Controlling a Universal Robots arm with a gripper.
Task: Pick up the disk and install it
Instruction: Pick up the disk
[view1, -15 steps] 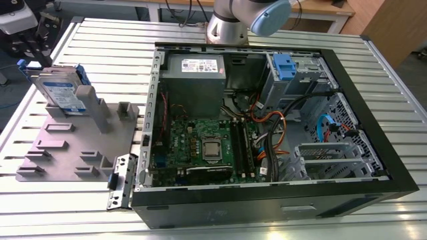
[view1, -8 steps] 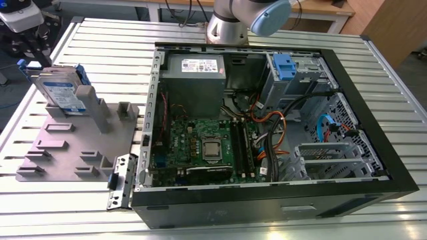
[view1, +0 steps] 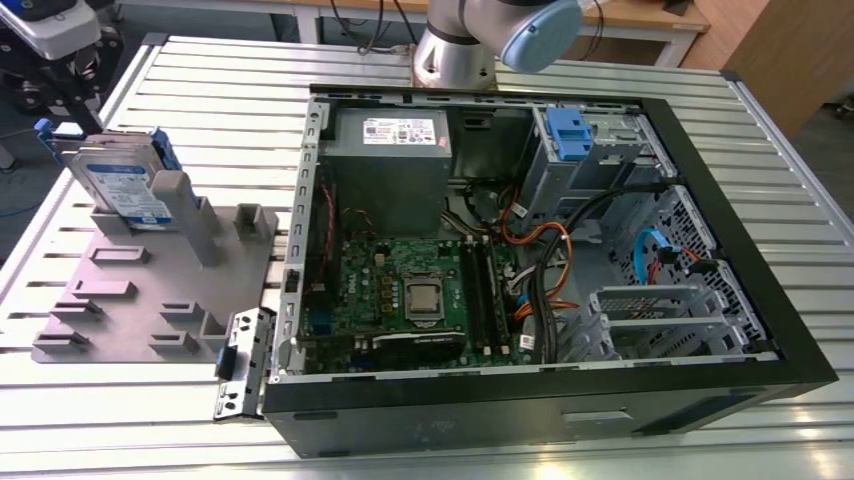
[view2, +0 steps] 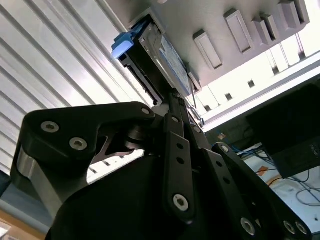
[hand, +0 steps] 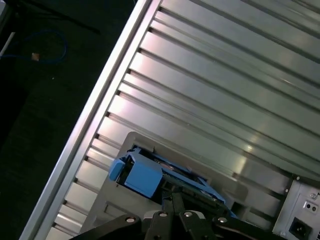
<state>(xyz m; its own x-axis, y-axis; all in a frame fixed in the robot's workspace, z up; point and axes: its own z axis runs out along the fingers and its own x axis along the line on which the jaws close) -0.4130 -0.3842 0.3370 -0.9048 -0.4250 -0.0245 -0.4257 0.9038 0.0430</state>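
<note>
The flat silver-grey metal disk, blue plastic frame around it, white-and-blue label unreadable, stands on edge in a grey slotted plastic rack. The rack lies on the ribbed aluminium table, on the exterior view's left of the open black computer case. In both wrist views the black gripper points at the disk, fingertips pressed together, empty.

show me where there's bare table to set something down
Bare ribbed table lies on the exterior view's right of the computer case, and in the patch between the disk and the case. Crowded: the grey fixture plate with its pegs, and the case's inside, full of cables and the motherboard.
</note>
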